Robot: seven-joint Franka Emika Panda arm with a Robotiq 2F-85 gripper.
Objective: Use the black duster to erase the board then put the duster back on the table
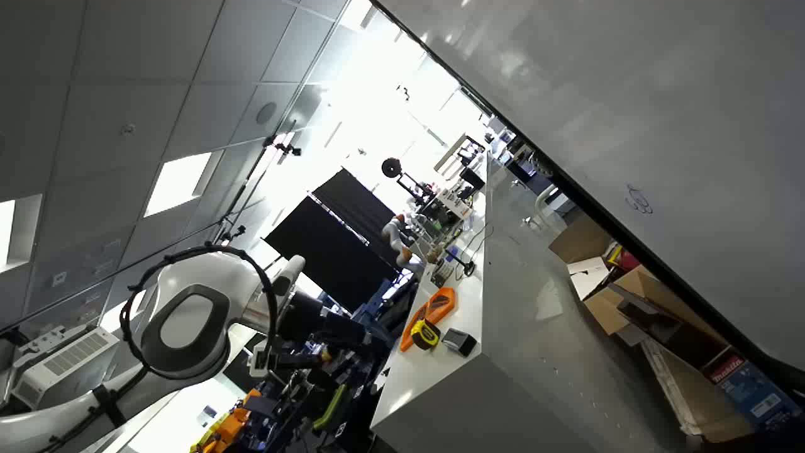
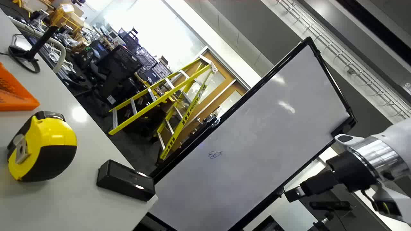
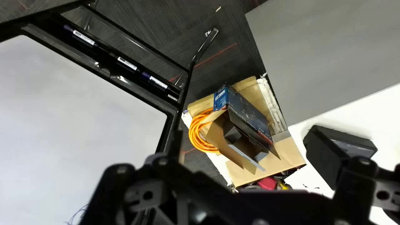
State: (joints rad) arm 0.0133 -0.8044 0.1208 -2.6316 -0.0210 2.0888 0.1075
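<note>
I hold my gripper (image 2: 293, 194), jaws wide apart; the black duster (image 2: 126, 179) rests on the table (image 2: 80, 205), a scribble (image 2: 215, 155) marking the board (image 2: 257, 144).

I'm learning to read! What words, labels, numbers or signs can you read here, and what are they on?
"makita": on the blue box.
Too small or blurred: the box's white label, the marker labels, the print on the yellow ladder.
The scribble on the board: no word I can make out.
</note>
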